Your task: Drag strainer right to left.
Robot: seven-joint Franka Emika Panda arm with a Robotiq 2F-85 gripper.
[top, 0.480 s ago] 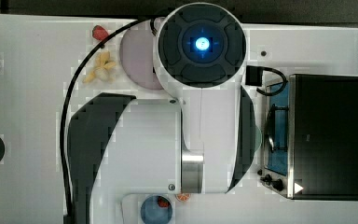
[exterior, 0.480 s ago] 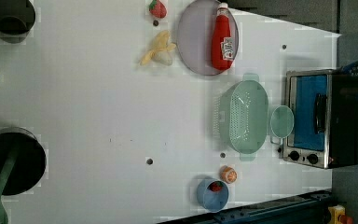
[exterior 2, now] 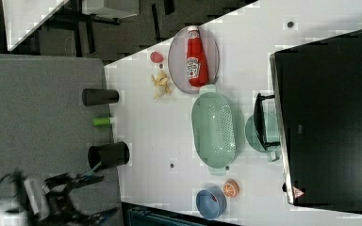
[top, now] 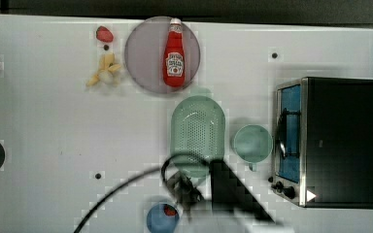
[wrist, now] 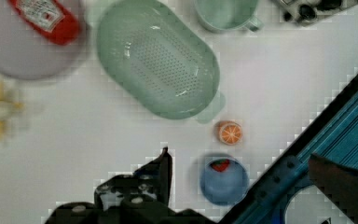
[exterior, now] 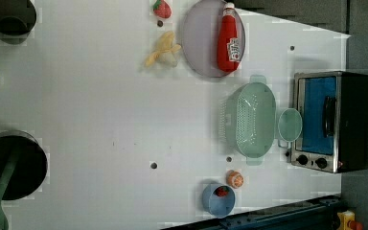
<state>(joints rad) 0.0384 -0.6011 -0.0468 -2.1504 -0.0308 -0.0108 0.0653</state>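
Observation:
The strainer (top: 197, 132) is a pale mint-green oval with a dotted basin. It lies on the white table between the grey-lilac plate (top: 148, 58) and the toaster oven (top: 337, 141). It also shows as the strainer (exterior: 253, 120), the strainer (exterior 2: 214, 131) and the strainer (wrist: 158, 58). My gripper (top: 184, 190) is a dark blur just past the strainer's lower end in the top view, near the blue bowl (top: 162, 217). It stands open with nothing in it. One dark finger (wrist: 164, 167) shows, apart from the strainer.
A round green mug (top: 252, 143) sits between strainer and oven. A ketchup bottle (top: 175, 53) lies on the plate. An orange half (exterior: 235, 179) lies by the blue bowl. Banana pieces (exterior: 163, 48) and a strawberry (exterior: 161, 8) lie beside the plate. Black pots (exterior: 10, 165) stand at the left view's left.
The arm, which covered the middle of the top view, has swung down to its lower edge, uncovering the strainer, mug and plate. The table's objects have not moved.

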